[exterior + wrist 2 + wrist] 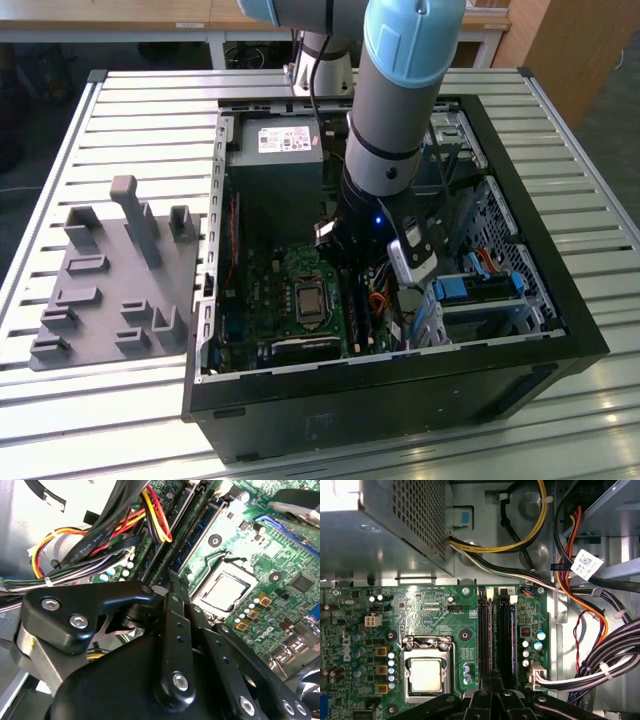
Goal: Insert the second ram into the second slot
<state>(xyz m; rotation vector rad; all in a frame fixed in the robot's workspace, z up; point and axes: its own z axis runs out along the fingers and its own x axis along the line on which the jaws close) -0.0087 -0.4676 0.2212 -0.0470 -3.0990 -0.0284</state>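
Seating step, by the look of it. End effector (492, 696) clenched, low over the motherboard (427, 610) inside the case (560, 300). Second ram (490, 635) apparently edge-on in its slot, in line with the tips, beside a blue stick (512, 640); gripped or merely pressed, cannot tell. Calls for even, square downward pressure.

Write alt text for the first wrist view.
Black gripper poised over the black memory slots of a green motherboard, beside the silver square processor. A grey perforated metal power supply and bundled coloured cables sit around it.
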